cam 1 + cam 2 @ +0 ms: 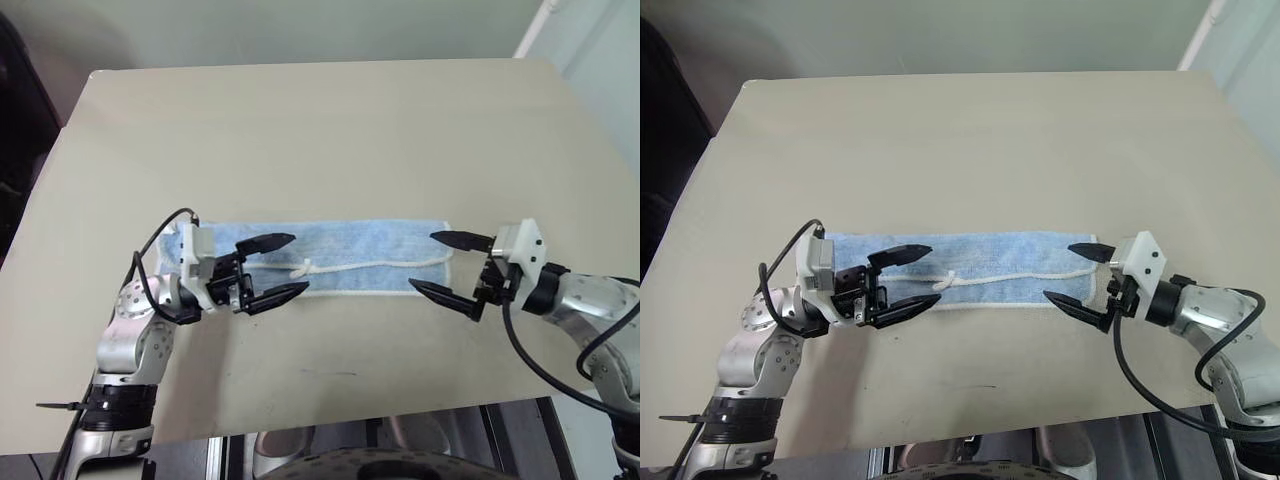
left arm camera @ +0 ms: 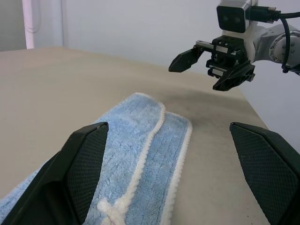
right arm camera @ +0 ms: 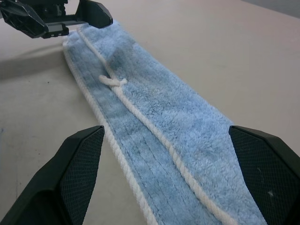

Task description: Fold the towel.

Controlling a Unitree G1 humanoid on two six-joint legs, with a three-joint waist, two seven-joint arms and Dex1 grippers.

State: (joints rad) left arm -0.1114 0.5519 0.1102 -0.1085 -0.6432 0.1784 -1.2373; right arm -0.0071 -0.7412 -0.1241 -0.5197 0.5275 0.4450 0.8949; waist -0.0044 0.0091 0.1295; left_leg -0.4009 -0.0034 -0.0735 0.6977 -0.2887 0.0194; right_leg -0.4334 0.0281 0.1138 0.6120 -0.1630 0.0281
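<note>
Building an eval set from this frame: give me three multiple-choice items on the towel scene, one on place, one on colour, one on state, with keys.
1. Where does the towel lie on the table?
A. At the near side, between the two hands
B. At the far edge
C. Hanging off the left side

2. What colour is the towel's terry cloth?
A. Red
B. Light blue
C. Dark green

3. How do the hands stand?
A. Both shut on the towel
B. Left shut, right open
C. Both open, holding nothing

Key: 1 A, the towel stretches from the left hand to the right hand, near the table's front edge. 2 B, the cloth is light blue with a white cord along it. 3 C, each hand's fingers are spread at one end of the towel, with nothing gripped.
</note>
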